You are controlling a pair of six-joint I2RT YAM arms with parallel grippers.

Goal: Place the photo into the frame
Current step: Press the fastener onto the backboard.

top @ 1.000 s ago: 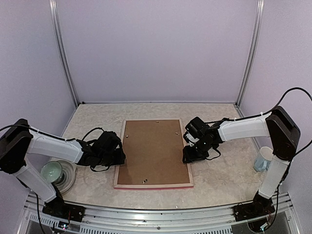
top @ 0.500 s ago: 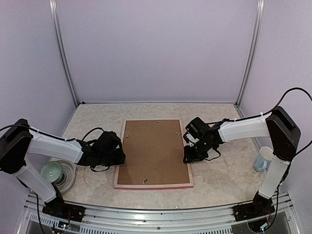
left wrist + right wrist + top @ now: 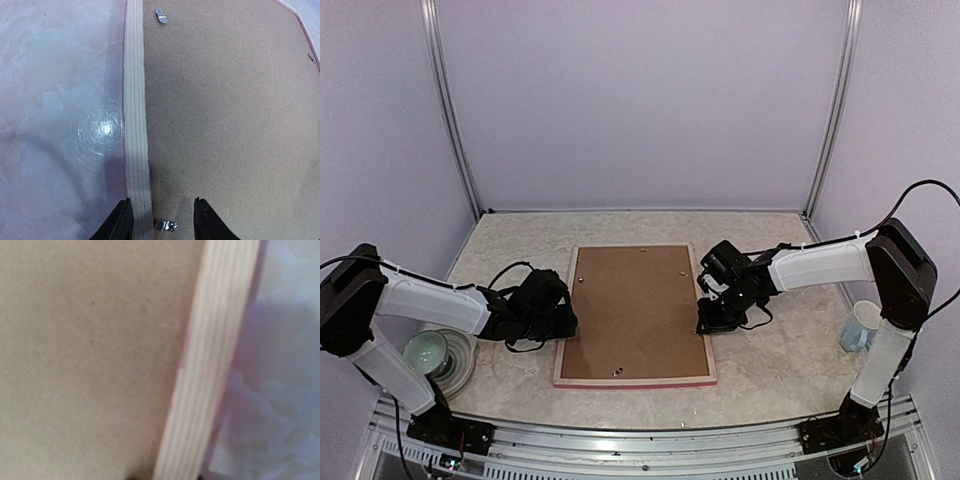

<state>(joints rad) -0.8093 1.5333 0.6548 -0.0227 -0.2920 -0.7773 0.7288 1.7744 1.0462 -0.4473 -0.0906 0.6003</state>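
The frame [image 3: 635,381] lies face down on the table, its pink-red moulding showing along the near edge. A brown backing board [image 3: 635,310] fills it. The photo is hidden. My left gripper [image 3: 565,322] is at the frame's left edge. In the left wrist view it [image 3: 162,210] is open, its fingers either side of the pale back edge [image 3: 135,125] and a small metal clip [image 3: 166,225]. My right gripper [image 3: 710,318] is low on the frame's right edge. In the right wrist view its dark tips [image 3: 165,478] sit apart, either side of the pale edge [image 3: 210,365].
A green bowl [image 3: 425,352] on a plate stands at the near left beside my left arm. A pale mug [image 3: 860,326] stands at the right by my right arm. A second metal clip [image 3: 160,15] sits further along the board's left side. Enclosure walls surround the table.
My right gripper has partly closed at the frame's right edge. The left arm and the frame have not moved.
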